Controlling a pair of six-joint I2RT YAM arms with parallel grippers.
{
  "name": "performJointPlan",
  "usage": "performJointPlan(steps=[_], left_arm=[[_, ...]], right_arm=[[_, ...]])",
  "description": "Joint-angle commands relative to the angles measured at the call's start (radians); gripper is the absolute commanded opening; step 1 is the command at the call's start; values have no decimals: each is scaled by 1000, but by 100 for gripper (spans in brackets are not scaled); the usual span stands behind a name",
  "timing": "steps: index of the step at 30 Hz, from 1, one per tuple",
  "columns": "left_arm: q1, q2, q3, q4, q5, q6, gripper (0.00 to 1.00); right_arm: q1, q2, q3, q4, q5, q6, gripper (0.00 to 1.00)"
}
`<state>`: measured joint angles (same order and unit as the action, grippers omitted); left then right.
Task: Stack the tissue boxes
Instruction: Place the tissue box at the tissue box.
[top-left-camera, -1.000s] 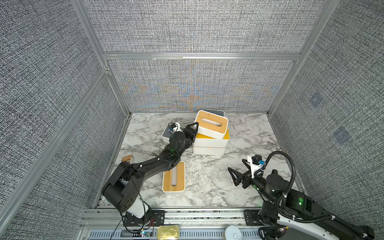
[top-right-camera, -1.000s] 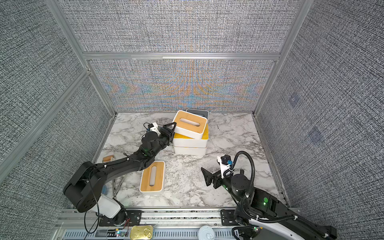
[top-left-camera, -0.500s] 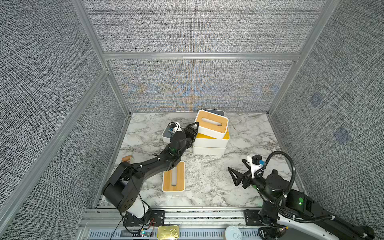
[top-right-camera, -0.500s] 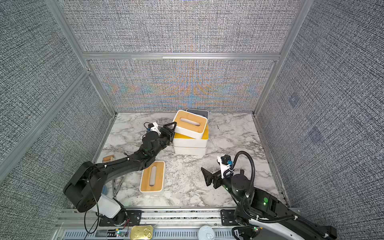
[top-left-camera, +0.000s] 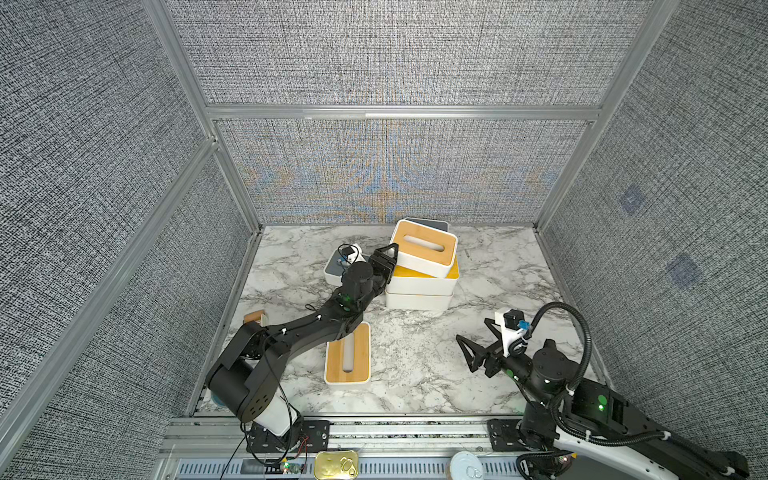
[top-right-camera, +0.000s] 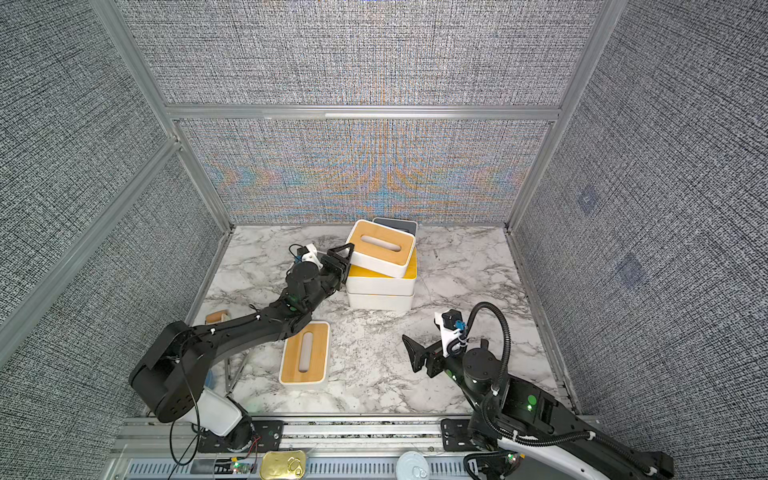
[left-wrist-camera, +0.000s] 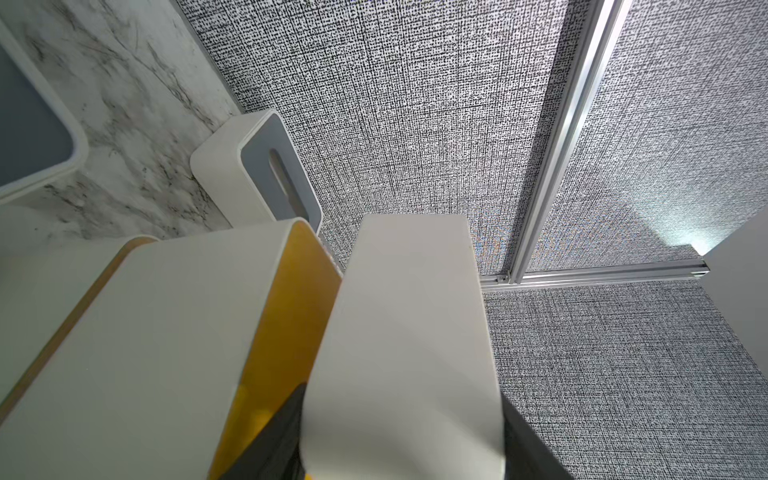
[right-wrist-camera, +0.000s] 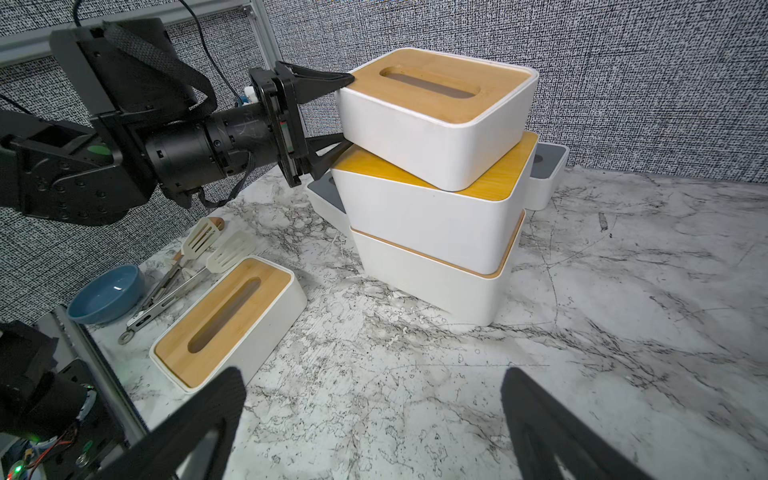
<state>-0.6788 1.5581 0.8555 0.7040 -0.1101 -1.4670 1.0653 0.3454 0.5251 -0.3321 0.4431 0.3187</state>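
L gripper (top-left-camera: 390, 261) clamps the top box (top-left-camera: 424, 249) by one end, tilted, low end resting on the two-box stack (top-left-camera: 419, 284), apparently to seat it square; R gripper (top-left-camera: 471, 328) gapes empty, well apart.

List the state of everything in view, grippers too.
Left gripper: shut on top box's end.
Right gripper: open, empty.
Top box: tilted, one end on middle box, other end lifted.
Middle box: sits on bottom box.
Bottom box: flat on table.
Loose box: flat on table, unstacked.
Side grey box: on table, unstacked.
Rear grey box: on table, unstacked.
Bowl: upright, empty.
Tongs: lying flat.
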Motion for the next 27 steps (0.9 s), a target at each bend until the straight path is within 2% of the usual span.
performJointPlan(steps=[1,14,27], left_arm=[[-4,-19,7,-8,-29,40,54],[-11,-28,2,-52,-38,83,69],[-27,-32,23,-101,-60,137,77]], right_arm=[[0,-2,3,4,6,6,99],[-1,-2,3,4,5,7,99],[-1,-5,3,1,5,6,99]])
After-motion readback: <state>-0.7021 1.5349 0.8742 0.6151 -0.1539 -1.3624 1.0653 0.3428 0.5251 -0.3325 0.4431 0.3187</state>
